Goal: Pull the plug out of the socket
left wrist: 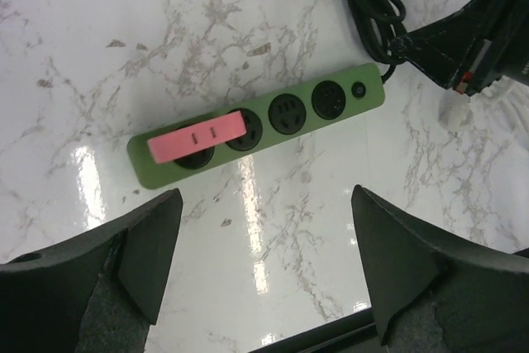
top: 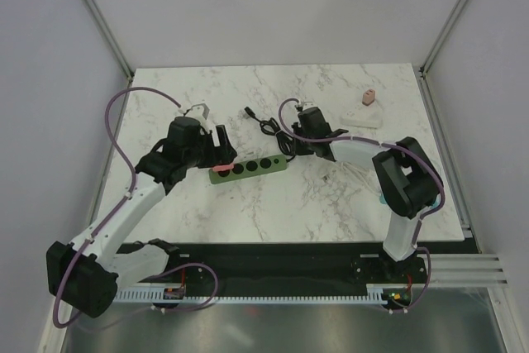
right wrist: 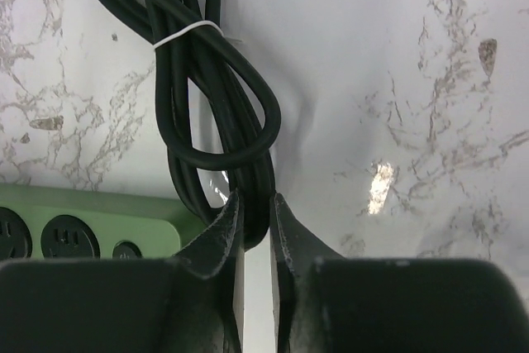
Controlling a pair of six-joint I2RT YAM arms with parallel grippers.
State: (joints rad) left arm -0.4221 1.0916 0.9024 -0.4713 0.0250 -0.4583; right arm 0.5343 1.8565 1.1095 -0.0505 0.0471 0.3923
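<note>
Pink flat rectangular plug (left wrist: 197, 135) is sitting on the left end of the green plastic power strip (left wrist: 302, 126), long axis lying along the strip. Left gripper (left wrist: 264, 204) is hovering above and just beside it, fingers spread, empty. Right gripper (right wrist: 256, 204) is pinching the black cable (right wrist: 173, 22) by the strip's far end.

Bare surface (top: 248, 212) lies open below the power strip (top: 252, 165); the coiled cable (top: 266, 127) and right end effector (top: 290, 155) crowd its right end.
</note>
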